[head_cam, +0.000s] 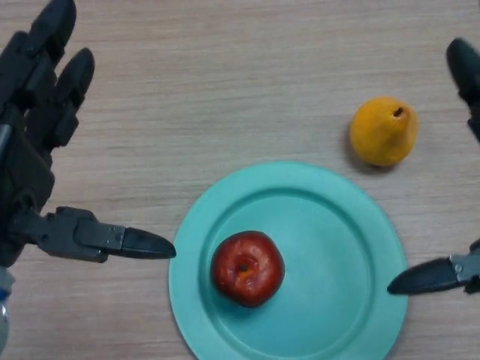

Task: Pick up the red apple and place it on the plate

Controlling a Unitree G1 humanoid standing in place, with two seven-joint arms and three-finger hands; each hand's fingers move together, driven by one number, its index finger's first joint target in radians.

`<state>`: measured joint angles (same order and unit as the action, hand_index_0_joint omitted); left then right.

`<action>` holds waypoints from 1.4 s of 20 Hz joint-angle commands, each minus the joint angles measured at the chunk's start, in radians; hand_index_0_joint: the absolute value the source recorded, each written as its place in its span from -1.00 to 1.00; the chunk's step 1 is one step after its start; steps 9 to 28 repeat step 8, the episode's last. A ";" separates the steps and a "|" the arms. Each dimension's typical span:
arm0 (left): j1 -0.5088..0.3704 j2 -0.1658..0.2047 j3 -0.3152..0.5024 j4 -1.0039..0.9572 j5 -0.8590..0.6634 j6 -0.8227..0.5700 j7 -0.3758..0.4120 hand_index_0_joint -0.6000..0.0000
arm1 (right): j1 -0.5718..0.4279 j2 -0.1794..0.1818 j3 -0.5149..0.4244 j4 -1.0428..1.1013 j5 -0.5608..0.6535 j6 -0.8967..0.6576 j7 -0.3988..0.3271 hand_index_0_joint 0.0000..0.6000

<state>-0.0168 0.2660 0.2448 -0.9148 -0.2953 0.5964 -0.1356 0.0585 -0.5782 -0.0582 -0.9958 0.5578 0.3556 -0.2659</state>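
The red apple (247, 268) lies on the teal plate (337, 247), left of the plate's middle, stem dimple up. My left hand (34, 161) is at the view's left edge, open, its fingers pointing away up the table and its thumb (124, 241) reaching toward the plate's left rim, a short gap from the apple. My right hand (450, 274) shows at the right edge, open, with its thumb tip at the plate's right rim and a finger (465, 67) higher up. Neither hand touches the apple.
A yellow-orange pear (384, 131) lies on the wooden table (225, 97) just beyond the plate's upper right rim, near my right hand's finger.
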 commanded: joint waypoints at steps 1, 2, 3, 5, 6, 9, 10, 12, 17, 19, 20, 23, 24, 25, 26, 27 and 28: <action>-0.011 0.023 0.028 -0.084 -0.034 -0.134 0.009 1.00 | -0.028 -0.021 -0.046 -0.051 -0.019 -0.128 -0.019 -1.00; -0.014 0.023 0.016 -0.094 -0.030 -0.123 0.013 1.00 | -0.023 -0.004 -0.038 -0.051 -0.027 -0.131 -0.013 -1.00; -0.015 0.022 0.005 -0.099 -0.019 -0.119 0.015 1.00 | -0.024 0.000 -0.043 -0.051 -0.024 -0.134 -0.015 -1.00; -0.007 0.013 -0.014 -0.101 0.013 -0.134 0.011 1.00 | -0.022 0.026 -0.032 -0.051 -0.065 -0.138 -0.004 -1.00; -0.003 0.007 -0.010 -0.103 0.014 -0.140 0.012 1.00 | -0.019 0.037 -0.024 -0.051 -0.080 -0.134 0.006 -1.00; 0.004 -0.002 -0.009 -0.097 0.026 -0.168 0.020 1.00 | -0.016 0.038 -0.019 -0.051 -0.085 -0.130 0.013 -1.00; 0.004 -0.002 -0.009 -0.097 0.026 -0.168 0.020 1.00 | -0.016 0.038 -0.019 -0.051 -0.085 -0.130 0.013 -1.00; 0.004 -0.002 -0.009 -0.097 0.026 -0.168 0.020 1.00 | -0.016 0.038 -0.019 -0.051 -0.085 -0.130 0.013 -1.00; 0.004 -0.002 -0.009 -0.097 0.026 -0.168 0.020 1.00 | -0.016 0.038 -0.019 -0.051 -0.085 -0.130 0.013 -1.00; 0.004 -0.002 -0.009 -0.097 0.026 -0.168 0.020 1.00 | -0.016 0.038 -0.019 -0.051 -0.085 -0.130 0.013 -1.00; 0.004 -0.002 -0.009 -0.097 0.026 -0.168 0.020 1.00 | -0.016 0.038 -0.019 -0.051 -0.085 -0.130 0.013 -1.00; 0.004 -0.002 -0.009 -0.097 0.026 -0.168 0.020 1.00 | -0.016 0.038 -0.019 -0.051 -0.085 -0.130 0.013 -1.00; 0.004 -0.002 -0.009 -0.097 0.026 -0.168 0.020 1.00 | -0.016 0.038 -0.019 -0.051 -0.085 -0.130 0.013 -1.00; 0.004 -0.002 -0.009 -0.097 0.026 -0.168 0.020 1.00 | -0.016 0.038 -0.019 -0.051 -0.085 -0.130 0.013 -1.00; 0.004 -0.002 -0.009 -0.097 0.026 -0.168 0.020 1.00 | -0.016 0.038 -0.019 -0.051 -0.085 -0.130 0.013 -1.00; 0.004 -0.002 -0.009 -0.097 0.026 -0.168 0.020 1.00 | -0.016 0.038 -0.019 -0.051 -0.085 -0.130 0.013 -1.00; 0.004 -0.002 -0.009 -0.097 0.026 -0.168 0.020 1.00 | -0.016 0.038 -0.019 -0.051 -0.085 -0.130 0.013 -1.00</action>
